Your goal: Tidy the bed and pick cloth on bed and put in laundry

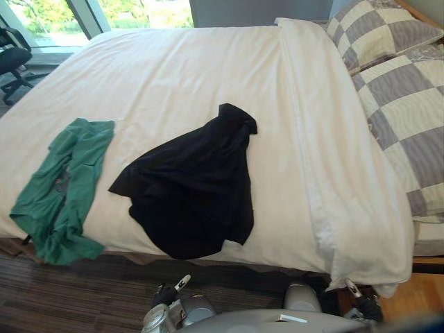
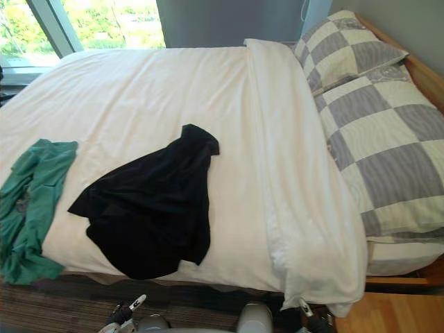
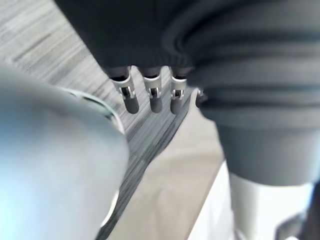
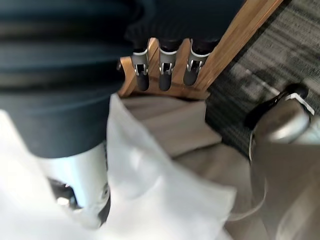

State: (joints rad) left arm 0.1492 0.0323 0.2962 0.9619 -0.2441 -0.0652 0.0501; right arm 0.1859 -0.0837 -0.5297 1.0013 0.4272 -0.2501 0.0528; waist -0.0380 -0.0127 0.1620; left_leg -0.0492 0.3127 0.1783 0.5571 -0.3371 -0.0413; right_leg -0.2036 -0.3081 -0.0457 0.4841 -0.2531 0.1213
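Left eye view: bed [image 1: 173, 76], probably carpet [image 1: 69, 295]

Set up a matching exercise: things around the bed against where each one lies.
Things:
1 black cloth
2 green cloth
3 pillows
4 window

Places:
A right end of the bed
B past the far left corner
C middle of the near edge
D near left corner, hanging over

Pairs: 1-C, 2-D, 3-A, 4-B

Bright daylight from far window [image 2: 111, 21]; shadows soft, faint
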